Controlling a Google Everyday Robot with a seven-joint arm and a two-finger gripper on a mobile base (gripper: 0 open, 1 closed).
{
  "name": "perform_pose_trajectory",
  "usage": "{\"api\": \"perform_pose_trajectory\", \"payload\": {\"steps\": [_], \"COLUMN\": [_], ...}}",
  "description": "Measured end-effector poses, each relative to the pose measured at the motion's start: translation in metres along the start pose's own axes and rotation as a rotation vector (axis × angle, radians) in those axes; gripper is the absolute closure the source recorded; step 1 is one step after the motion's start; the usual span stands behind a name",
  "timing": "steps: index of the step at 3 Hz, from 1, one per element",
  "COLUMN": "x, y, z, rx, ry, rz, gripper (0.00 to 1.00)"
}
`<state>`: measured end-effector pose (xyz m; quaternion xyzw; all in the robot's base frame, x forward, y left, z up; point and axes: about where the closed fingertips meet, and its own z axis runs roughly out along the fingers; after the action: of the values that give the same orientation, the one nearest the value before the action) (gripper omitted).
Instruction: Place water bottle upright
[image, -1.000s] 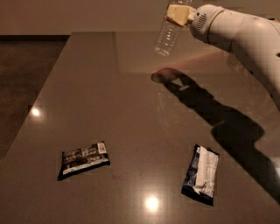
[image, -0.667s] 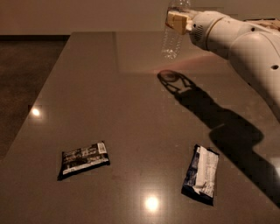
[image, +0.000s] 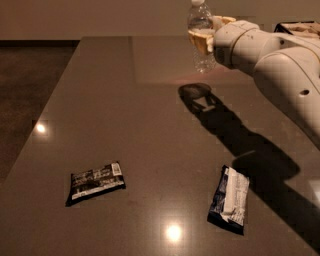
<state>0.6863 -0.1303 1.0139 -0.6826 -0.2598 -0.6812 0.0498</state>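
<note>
The water bottle (image: 201, 21) hangs upright at the far right, white cap up, long axis vertical, the gripper (image: 205, 39) clamped around its middle. Its shadow (image: 195, 91) on the table (image: 125, 110) suggests it is not yet set down; lowering and release remain. A left snack packet (image: 95, 182) and a right snack packet (image: 229, 199) lie near.

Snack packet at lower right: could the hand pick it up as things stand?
Probably not yet. The hand is shut on the water bottle, held upright above the far side of the table. The way across to the snack packet looks free, but the hand is full.
</note>
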Motion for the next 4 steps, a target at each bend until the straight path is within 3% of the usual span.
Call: {"api": "perform_pose_trajectory", "payload": {"steps": [1, 2, 3, 4], "x": [-0.0101, -0.0131, -0.0111, -0.0149], "y": [-0.0048, -0.0061, -0.0063, -0.0121], "z": [-0.0088, -0.0152, -0.0179, -0.0161], "rx": [-0.025, -0.065, -0.103, -0.119], "ry": [-0.051, -0.102, -0.144, -0.167], "rz": [-0.033, -0.011, 0.069, 0.219], "gripper": [1.0, 1.0, 1.0, 1.0]}}
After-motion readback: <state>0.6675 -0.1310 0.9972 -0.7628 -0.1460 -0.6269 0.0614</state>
